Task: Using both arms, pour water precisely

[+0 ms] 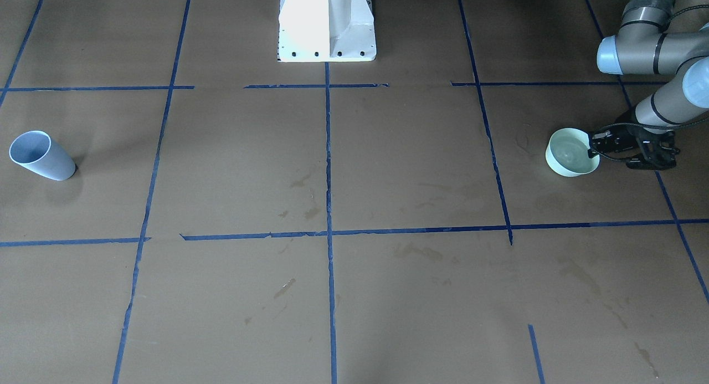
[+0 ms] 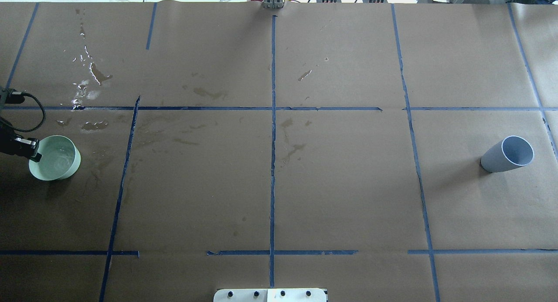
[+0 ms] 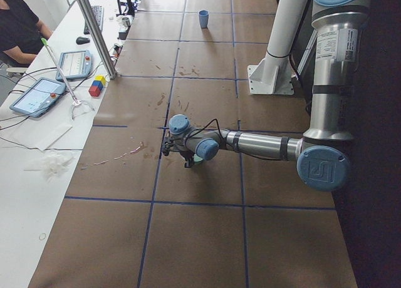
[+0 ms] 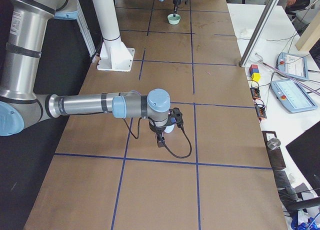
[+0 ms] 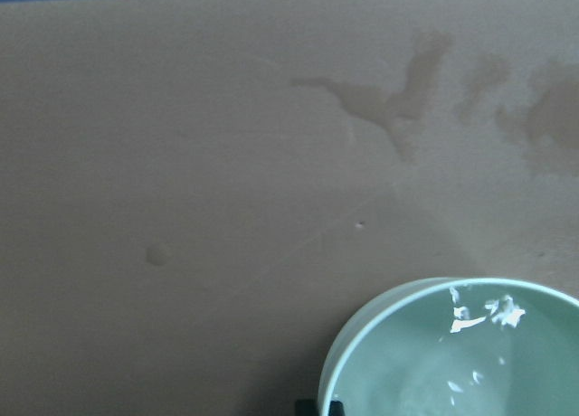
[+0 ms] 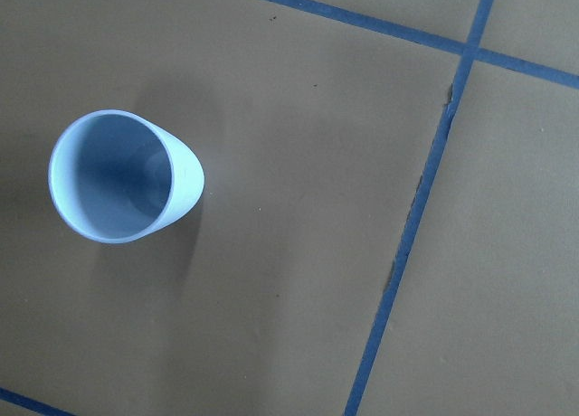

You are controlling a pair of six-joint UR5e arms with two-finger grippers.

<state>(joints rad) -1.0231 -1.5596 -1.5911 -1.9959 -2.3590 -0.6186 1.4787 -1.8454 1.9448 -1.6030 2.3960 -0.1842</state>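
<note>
A pale green bowl (image 1: 570, 157) stands on the brown table, also in the overhead view (image 2: 65, 167). It holds a little water (image 5: 479, 312) that glints. My left gripper (image 1: 595, 147) is at the bowl's rim, a finger either side of it, shut on the rim; its fingertips (image 5: 317, 405) show at the rim in the left wrist view. A light blue cup (image 2: 508, 154) stands upright at the far other end (image 1: 41, 155). No water shows in it (image 6: 122, 176). My right gripper (image 4: 161, 137) hangs over the cup; it is open.
Spilled water (image 2: 87, 77) glints on the paper beyond the bowl, with damp stains (image 2: 290, 147) toward the middle. The white pedestal base (image 1: 327, 24) stands at the robot's side. A side bench (image 4: 280, 80) with tablets and an operator (image 3: 19, 25) lie beyond the far edge.
</note>
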